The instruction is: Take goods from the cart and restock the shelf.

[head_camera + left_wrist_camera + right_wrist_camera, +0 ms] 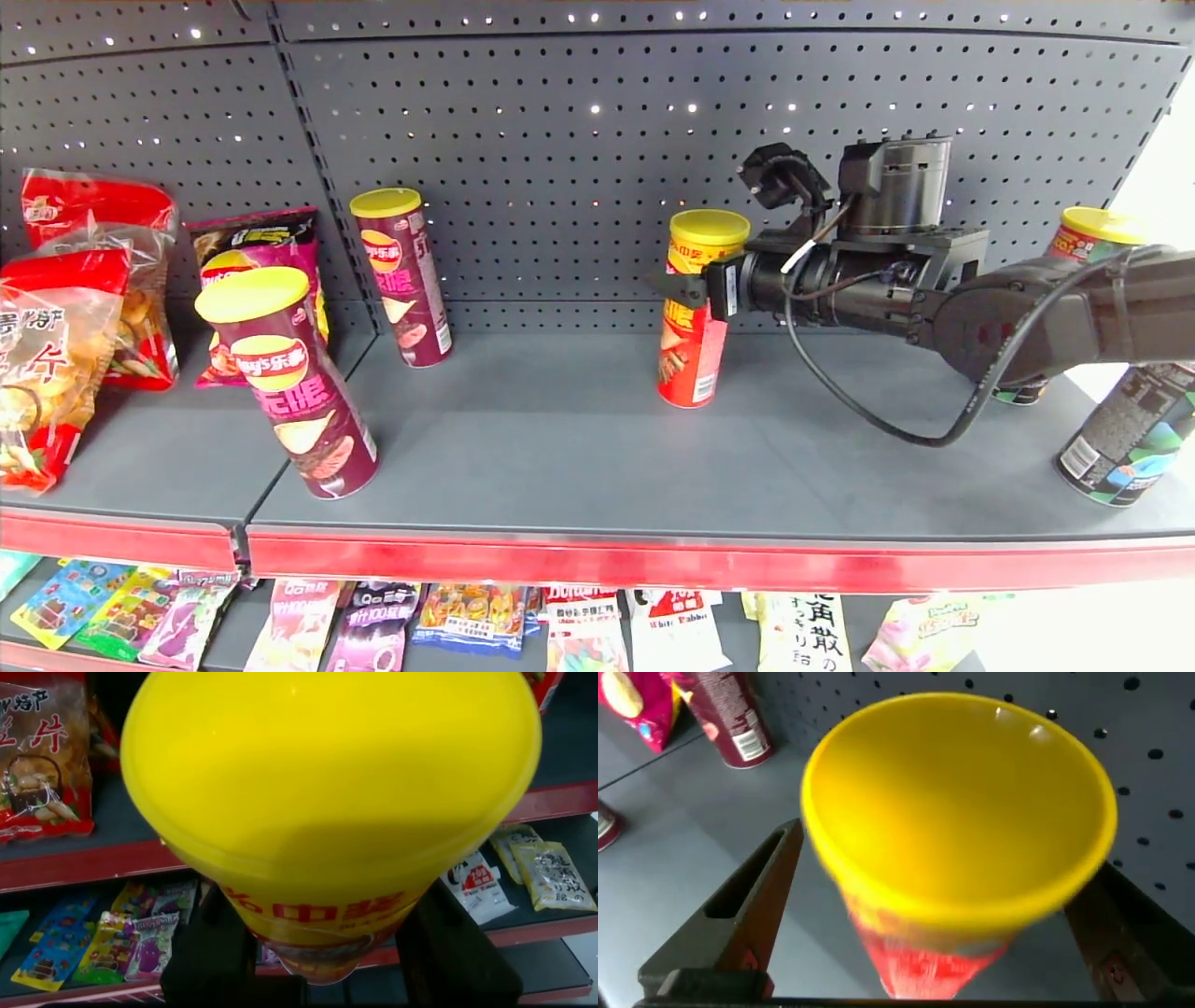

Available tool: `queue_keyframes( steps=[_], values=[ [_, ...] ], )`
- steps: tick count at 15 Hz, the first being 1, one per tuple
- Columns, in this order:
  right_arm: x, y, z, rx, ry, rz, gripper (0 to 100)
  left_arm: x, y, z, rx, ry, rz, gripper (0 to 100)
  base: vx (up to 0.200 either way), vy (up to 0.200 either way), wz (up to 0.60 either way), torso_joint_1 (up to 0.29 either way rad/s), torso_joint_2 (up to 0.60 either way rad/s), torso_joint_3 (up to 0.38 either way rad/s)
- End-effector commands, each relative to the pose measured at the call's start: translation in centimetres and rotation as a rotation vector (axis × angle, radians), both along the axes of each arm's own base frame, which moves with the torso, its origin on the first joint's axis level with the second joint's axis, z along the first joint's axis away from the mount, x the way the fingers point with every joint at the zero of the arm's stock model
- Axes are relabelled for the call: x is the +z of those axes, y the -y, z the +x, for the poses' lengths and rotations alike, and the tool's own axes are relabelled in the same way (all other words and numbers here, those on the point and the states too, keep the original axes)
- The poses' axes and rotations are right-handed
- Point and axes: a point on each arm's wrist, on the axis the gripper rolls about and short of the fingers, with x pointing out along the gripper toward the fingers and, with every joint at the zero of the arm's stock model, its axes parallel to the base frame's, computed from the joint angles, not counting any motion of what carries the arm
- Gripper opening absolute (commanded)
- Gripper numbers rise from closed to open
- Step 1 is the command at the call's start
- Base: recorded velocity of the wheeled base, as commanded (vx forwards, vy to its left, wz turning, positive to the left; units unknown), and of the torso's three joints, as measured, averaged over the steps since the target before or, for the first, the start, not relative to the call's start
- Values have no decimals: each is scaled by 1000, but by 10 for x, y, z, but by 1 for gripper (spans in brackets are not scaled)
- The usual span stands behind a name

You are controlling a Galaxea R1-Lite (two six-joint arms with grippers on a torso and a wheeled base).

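A red chip can point(691, 317) with a yellow lid stands upright mid-shelf, close to the pegboard back. My right gripper point(693, 283) reaches in from the right and straddles its upper part. Seen from the right wrist, the fingers point(747, 915) stand wider than the can point(962, 812), with gaps on both sides, so the gripper point(938, 863) is open. My left gripper point(327, 952) is shut on a second red, yellow-lidded can point(327, 784), held upright in front of the lower shelves.
Two purple cans point(289, 383) point(403, 275) stand on the shelf's left half, beside snack bags point(65, 317). Two dark cans point(1130, 429) stand at the right end. The grey shelf point(560, 448) has free room in the middle. Packets hang below.
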Motion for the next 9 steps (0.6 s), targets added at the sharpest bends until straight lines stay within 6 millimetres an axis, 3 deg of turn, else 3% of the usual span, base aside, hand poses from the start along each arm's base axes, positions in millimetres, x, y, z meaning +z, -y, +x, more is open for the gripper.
queue_keyframes(
  steps=[1,2,6,9],
  values=[
    [-5,-5,7,-4,-4,-4,100,-2,0,0,-1,-4,0,0,0,0,0,0,0,0],
    [-7,-6,9,-13,-7,-8,0,-2,0,0,-1,-4,0,0,0,0,0,0,0,0],
    [-14,-8,12,-21,-26,-10,0,-1,0,0,-4,-4,0,0,0,0,0,0,0,0],
    [3,-10,-3,11,5,11,0,-1,0,1,-4,-5,0,0,0,0,0,0,0,0]
  ],
)
